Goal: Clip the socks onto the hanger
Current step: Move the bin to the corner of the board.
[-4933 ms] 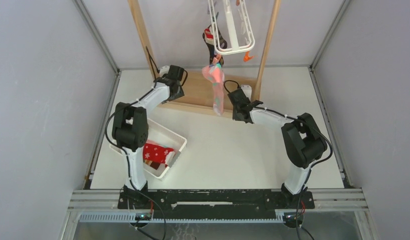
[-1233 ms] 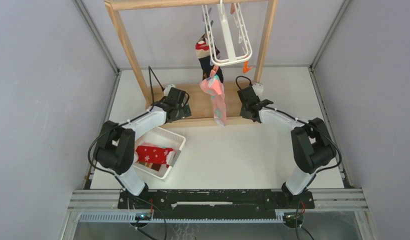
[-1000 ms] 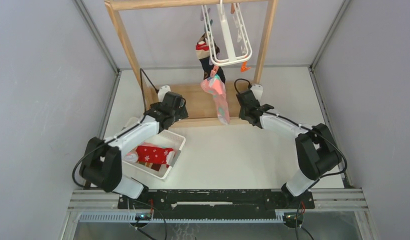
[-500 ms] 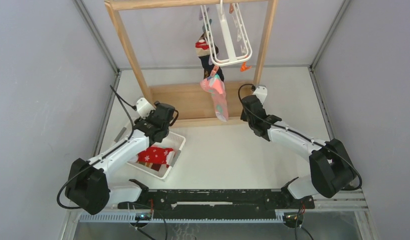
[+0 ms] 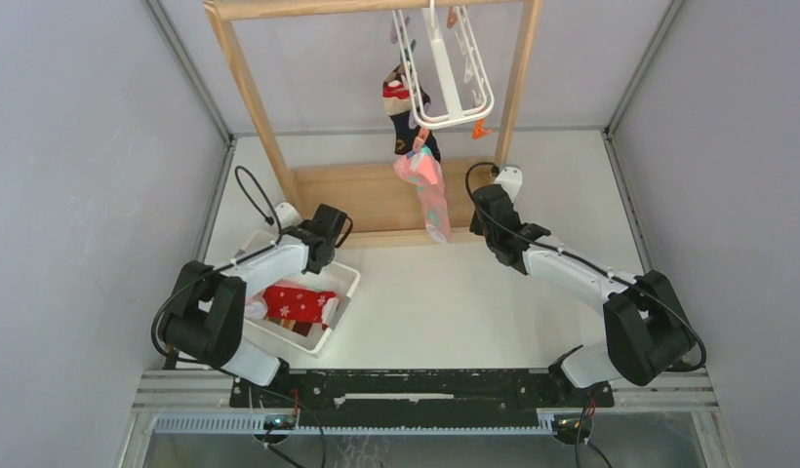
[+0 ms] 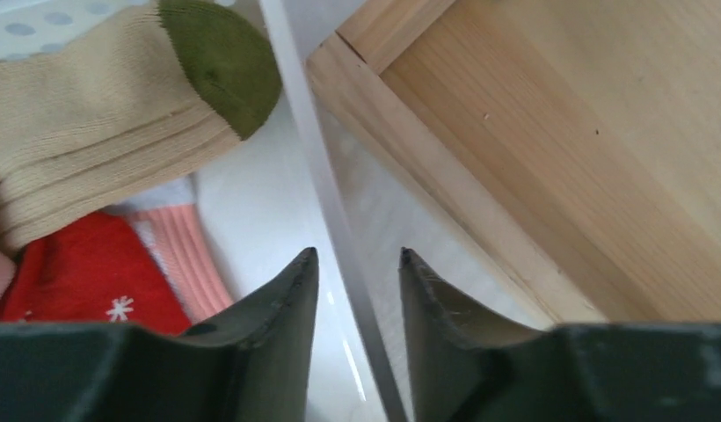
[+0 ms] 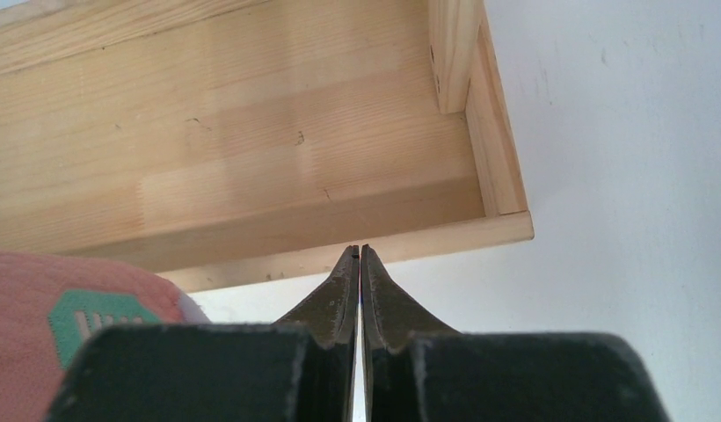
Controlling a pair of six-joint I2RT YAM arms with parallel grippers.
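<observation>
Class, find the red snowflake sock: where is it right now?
The red sock lies in the white basket on the left of the top view, just nearer than the left gripper; a tan sock lies beside it.

A tall wooden rack [image 5: 377, 195] stands at the back of the white table [image 5: 474, 312]. A white slatted basket [image 5: 349, 283] sits just in front of its base, towards the left.

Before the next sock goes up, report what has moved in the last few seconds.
The left gripper drew back from the wooden rack base to the white basket, its open jaws now over the far rim, holding nothing. The right gripper backed a little away from the pink sock, shut and empty. Unchanged: the pink sock and dark sock hang from the hanger; the red sock lies in the basket.
</observation>
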